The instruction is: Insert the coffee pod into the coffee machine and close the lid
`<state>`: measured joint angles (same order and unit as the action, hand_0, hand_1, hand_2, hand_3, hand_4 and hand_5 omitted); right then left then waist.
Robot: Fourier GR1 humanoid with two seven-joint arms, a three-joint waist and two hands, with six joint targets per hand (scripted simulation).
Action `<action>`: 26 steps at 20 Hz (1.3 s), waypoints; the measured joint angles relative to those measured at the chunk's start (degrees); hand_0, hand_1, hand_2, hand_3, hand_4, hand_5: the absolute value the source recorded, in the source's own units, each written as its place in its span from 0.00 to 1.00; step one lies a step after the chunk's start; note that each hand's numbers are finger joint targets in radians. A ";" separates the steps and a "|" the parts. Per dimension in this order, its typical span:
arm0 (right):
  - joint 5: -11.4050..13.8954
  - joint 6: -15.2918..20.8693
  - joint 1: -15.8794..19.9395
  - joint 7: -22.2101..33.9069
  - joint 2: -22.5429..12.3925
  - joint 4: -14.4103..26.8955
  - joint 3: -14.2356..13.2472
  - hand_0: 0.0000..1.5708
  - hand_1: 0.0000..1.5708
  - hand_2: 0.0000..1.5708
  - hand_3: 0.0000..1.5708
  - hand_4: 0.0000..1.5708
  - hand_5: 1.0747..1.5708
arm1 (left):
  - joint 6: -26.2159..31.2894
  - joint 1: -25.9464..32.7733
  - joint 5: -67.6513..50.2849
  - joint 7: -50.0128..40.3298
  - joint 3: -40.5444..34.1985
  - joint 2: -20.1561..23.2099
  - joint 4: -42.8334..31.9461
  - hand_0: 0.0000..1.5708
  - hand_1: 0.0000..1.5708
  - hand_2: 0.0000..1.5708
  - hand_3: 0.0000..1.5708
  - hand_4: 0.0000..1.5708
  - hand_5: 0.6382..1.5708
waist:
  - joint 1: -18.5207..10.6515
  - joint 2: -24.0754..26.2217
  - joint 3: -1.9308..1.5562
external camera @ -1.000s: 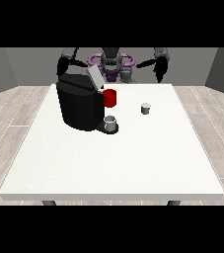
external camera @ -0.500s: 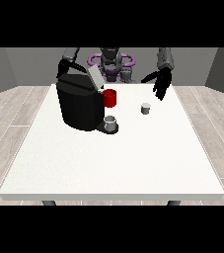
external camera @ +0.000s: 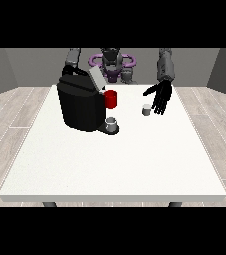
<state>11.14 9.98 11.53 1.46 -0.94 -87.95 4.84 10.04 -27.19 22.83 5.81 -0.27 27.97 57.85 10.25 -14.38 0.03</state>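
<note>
A small grey coffee pod (external camera: pixel 146 109) stands on the white table (external camera: pixel 114 164) right of centre. The hand at the view's right (external camera: pixel 161 96) hangs just right of and above the pod, its fingers straight and pointing down, not touching it. The black coffee machine (external camera: pixel 80 103) stands at the left with its grey lid (external camera: pixel 96 78) raised. The hand at the view's left (external camera: pixel 68 69) shows only partly behind the machine's top, and its fingers are hidden.
A red pod holder is fixed to the machine. A grey cup (external camera: pixel 112 124) sits on the machine's drip tray at its front. The table's near half lies bare towards the camera.
The hand at the view's right has come down and forward from beyond the table's far edge to just beside the coffee pod. The machine and pod have not moved.
</note>
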 measured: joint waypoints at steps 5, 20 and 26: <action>-1.05 -0.24 0.84 0.55 0.31 1.68 -0.16 0.00 0.00 0.00 0.00 0.00 1.00 | -4.26 -3.23 4.44 1.59 0.64 -1.77 -4.82 0.60 0.60 0.61 0.44 0.05 1.00 | 0.08 -0.41 -0.01; -2.10 -1.71 3.73 -1.85 -0.48 8.77 -1.82 0.00 0.00 0.00 0.00 0.00 1.00 | -8.96 -7.36 20.15 3.38 8.28 -2.10 -12.62 0.48 0.48 0.60 0.51 0.24 1.00 | -0.64 -0.49 -0.05; -2.86 -2.46 2.90 -2.68 -0.51 11.41 -2.81 0.00 0.00 0.00 0.00 0.00 1.00 | -7.42 -8.72 23.51 4.13 8.90 -2.77 -16.55 0.58 0.58 0.67 0.61 0.26 1.00 | -1.03 1.33 -0.07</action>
<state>8.28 7.52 14.43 -1.21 -1.45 -76.53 2.03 2.63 -35.91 46.34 9.94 8.63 25.20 41.30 9.23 -13.06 -0.04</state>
